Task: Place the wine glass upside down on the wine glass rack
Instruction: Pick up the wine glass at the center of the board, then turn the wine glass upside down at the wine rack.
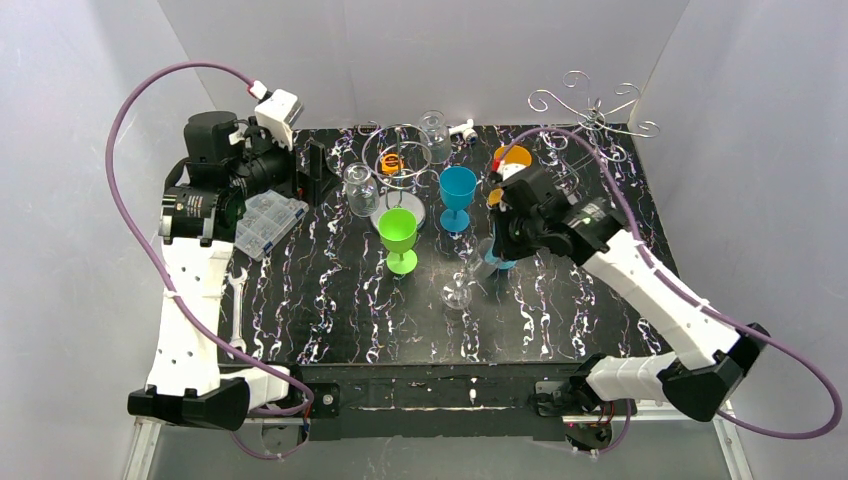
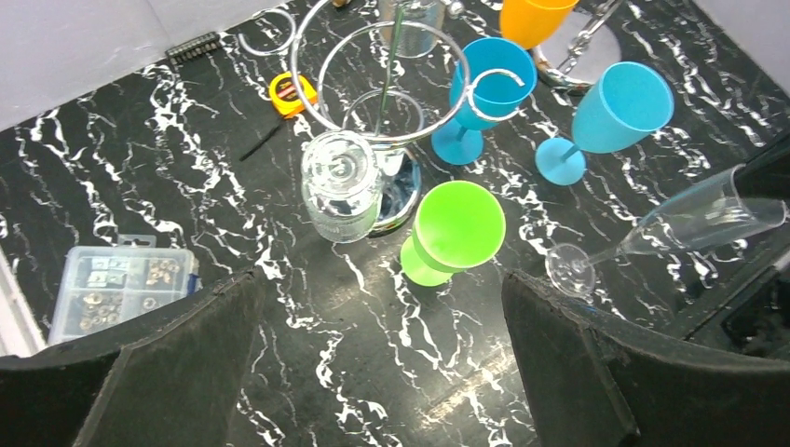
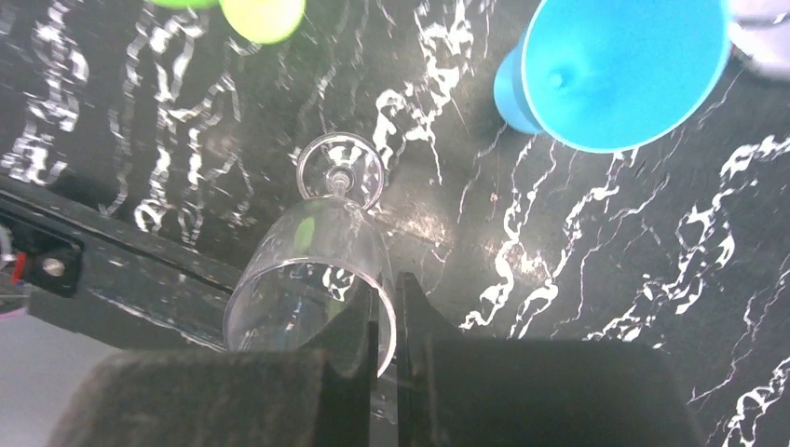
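The black marbled tabletop [image 1: 330, 320] carries the rack [image 1: 590, 105] at its back, left of the middle. The right hand [image 3: 387, 326] is over the middle, pressed together on the rim of the clear wine glass [image 3: 307, 270], one finger inside the bowl and one outside. The glass hangs tilted, foot down and low over the tabletop; whether it touches I cannot tell. It is well apart from the rack. The left hand [image 2: 382, 307] is spread wide over the back left, holding nothing. A clear box [image 2: 121, 289] below it holds small metal parts in compartments. A green goblet [image 1: 398, 238] and a blue goblet [image 1: 457, 195] stand upright near the glass.
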`<act>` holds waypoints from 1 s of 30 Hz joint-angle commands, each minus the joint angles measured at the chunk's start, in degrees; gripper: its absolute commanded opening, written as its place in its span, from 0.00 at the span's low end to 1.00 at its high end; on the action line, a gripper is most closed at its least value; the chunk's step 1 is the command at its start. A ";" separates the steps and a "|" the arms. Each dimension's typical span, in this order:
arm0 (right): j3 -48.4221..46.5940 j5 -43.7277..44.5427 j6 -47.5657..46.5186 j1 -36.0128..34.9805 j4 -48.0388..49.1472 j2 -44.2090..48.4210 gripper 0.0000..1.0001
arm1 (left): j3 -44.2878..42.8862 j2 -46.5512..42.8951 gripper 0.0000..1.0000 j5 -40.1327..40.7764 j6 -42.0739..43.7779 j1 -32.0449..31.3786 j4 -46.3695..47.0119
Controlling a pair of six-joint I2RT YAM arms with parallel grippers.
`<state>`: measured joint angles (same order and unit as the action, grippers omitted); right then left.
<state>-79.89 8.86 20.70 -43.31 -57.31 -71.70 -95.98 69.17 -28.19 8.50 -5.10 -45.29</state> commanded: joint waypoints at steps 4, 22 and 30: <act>-18.16 -1.06 -1.01 -0.28 -0.12 6.05 0.01 | -6.02 0.66 0.98 -9.41 -6.83 0.01 -1.10; -4.13 2.52 3.93 -0.31 44.34 18.01 0.01 | -11.68 3.59 0.97 -16.41 -22.22 -0.08 6.28; -0.10 3.01 6.53 -0.28 54.29 17.69 0.01 | -13.87 8.66 0.63 -25.07 -32.06 -0.08 14.02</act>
<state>-80.11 10.66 24.76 -43.31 -14.93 -54.74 -107.83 75.09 -47.10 -16.53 -5.10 -36.66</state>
